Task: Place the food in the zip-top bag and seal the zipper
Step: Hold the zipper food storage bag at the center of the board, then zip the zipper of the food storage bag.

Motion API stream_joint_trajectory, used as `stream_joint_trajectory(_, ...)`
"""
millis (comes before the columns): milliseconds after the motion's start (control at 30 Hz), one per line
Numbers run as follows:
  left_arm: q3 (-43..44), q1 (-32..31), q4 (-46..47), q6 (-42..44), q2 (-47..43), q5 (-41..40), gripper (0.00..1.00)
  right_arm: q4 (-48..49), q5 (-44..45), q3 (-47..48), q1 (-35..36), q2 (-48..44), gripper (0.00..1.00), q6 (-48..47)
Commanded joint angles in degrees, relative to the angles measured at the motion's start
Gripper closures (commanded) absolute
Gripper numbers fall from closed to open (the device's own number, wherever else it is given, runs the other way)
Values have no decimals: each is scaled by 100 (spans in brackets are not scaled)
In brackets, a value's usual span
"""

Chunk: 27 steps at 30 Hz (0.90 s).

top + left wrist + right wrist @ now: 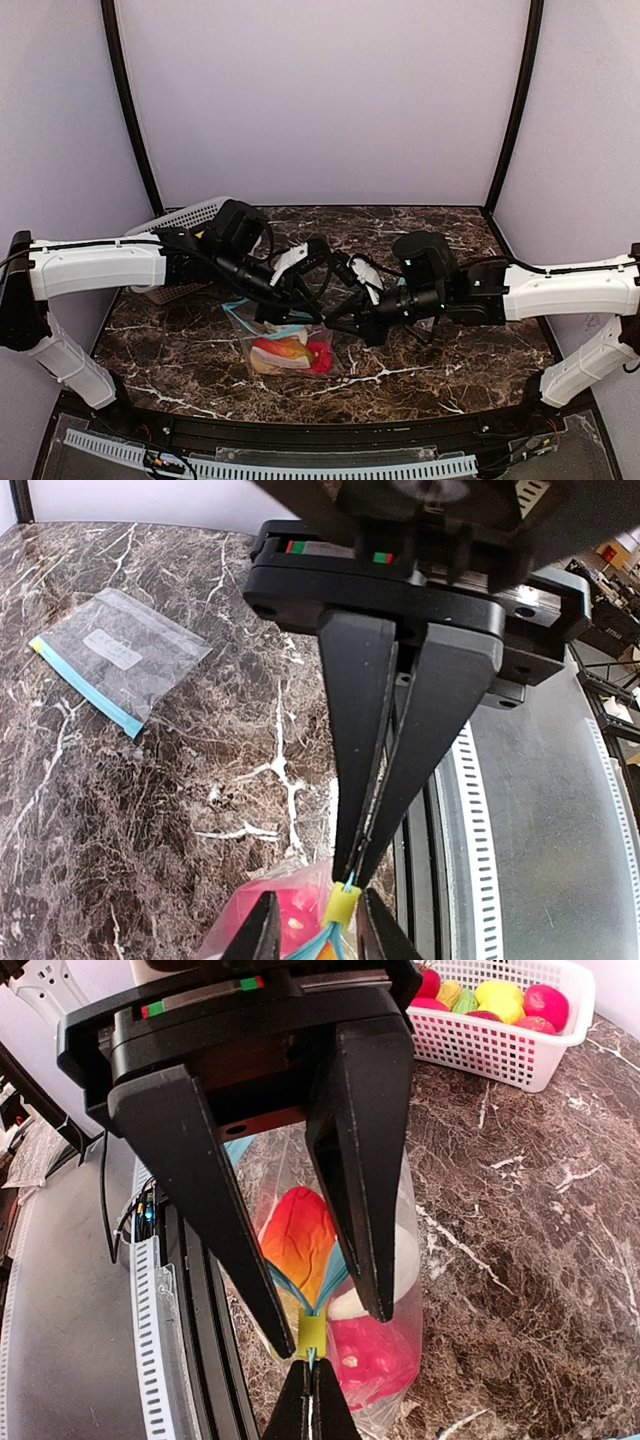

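Note:
The zip-top bag point(290, 352) lies on the marble table with food point(300, 1230) inside: an orange-red fruit, a pink-red piece point(375, 1355) and something white. Its yellow zipper slider point(312, 1335) sits at one end of the blue zipper track. My right gripper point(314, 1385) is shut on the bag's edge just past the slider. My left gripper point(325, 930) is open, its fingers standing on either side of the slider point(340, 905) with small gaps. From above, both grippers point(305, 310) point(335, 322) meet over the bag's top.
A white lattice basket point(520, 1055) holding more food point(500, 995) stands at the far left of the table point(185, 215). A second, empty zip bag point(115, 660) lies flat on the marble. The table's near edge and a slotted rail point(470, 810) run close by.

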Motion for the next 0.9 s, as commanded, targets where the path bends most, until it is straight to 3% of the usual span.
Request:
stream_joint_trajectory(0,-102,5,-277,47,100,29,77,547,-96,-17,-73,-210,100,69)
stream_joint_trajectory(333,19,3,-326,-39,226,281,86,577,-77,-46,-120,-171,100,156)
stream_joint_trajectory(567,70,3,-413,-56,256,365,99,582,45,-63,-178,-183,100,245)
stream_joint_trajectory(867,62,3,-456,-80,193,189,99,434,411,-129,-278,-248,100,387)
